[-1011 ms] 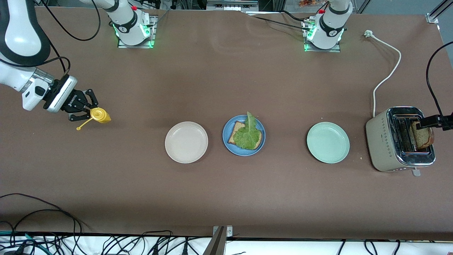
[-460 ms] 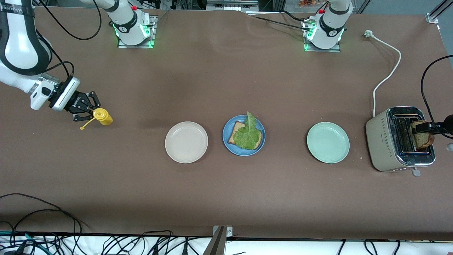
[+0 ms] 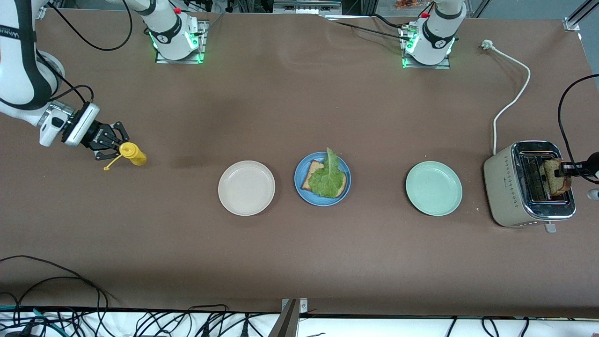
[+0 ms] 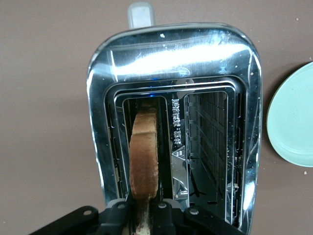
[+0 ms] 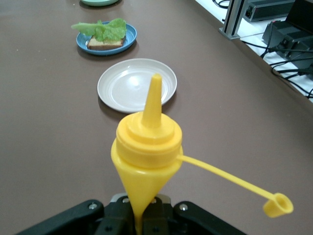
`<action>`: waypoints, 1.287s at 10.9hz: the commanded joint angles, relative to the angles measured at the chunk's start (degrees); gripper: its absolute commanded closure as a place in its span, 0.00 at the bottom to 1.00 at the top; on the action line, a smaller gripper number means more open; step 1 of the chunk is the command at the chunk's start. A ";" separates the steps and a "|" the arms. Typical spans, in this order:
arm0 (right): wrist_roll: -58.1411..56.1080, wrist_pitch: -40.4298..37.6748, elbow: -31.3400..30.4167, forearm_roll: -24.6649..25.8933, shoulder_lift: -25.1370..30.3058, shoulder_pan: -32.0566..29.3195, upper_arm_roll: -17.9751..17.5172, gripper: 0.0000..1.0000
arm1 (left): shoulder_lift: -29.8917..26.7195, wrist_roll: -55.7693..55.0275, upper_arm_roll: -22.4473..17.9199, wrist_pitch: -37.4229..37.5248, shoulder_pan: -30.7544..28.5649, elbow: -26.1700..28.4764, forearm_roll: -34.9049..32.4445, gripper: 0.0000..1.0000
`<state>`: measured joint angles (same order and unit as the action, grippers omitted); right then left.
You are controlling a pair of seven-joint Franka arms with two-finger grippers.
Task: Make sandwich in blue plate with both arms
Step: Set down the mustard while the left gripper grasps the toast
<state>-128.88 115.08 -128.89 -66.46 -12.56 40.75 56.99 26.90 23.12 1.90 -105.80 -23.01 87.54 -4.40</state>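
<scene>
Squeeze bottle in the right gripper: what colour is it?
Yellow, cap included; the squeeze bottle shows best in the right wrist view.

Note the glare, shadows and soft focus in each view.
Front view: even overhead light, with soft shadows beside the blue plate and beige plate. Left wrist view: bright white glare across the toaster top's chrome; the bread slice is sharp. Right wrist view: the yellow bottle is crisp, and the mint-green plate looks softer.

Lettuce [image 3: 326, 180] on bread [image 3: 311, 181] in blue plate [image 3: 300, 186] — between two plates, toaster [image 3: 507, 187] at left arm's end
</scene>
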 commanded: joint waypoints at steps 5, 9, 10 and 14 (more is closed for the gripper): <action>-21.31 -17.21 3.10 -17.01 -18.61 -8.93 -5.14 1.00 | -2.55 1.31 1.44 2.35 0.07 -1.94 -2.28 1.00; -24.75 -21.74 4.61 -19.76 -23.13 -10.34 -5.13 1.00 | -5.02 1.31 2.14 7.34 0.16 -5.43 -2.11 1.00; -25.10 -21.82 4.61 -19.84 -23.39 -10.52 -5.13 1.00 | -5.02 1.31 3.80 9.80 0.16 -7.89 -2.28 1.00; -27.38 -24.28 4.70 -21.33 -25.41 -10.96 -5.13 1.00 | -8.35 1.75 9.51 17.10 0.25 -10.99 -2.11 1.00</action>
<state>-154.25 93.87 -125.16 -85.57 -35.86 30.85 52.03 20.75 23.93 8.15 -92.29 -22.72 77.39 -4.62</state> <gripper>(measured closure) 0.969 0.907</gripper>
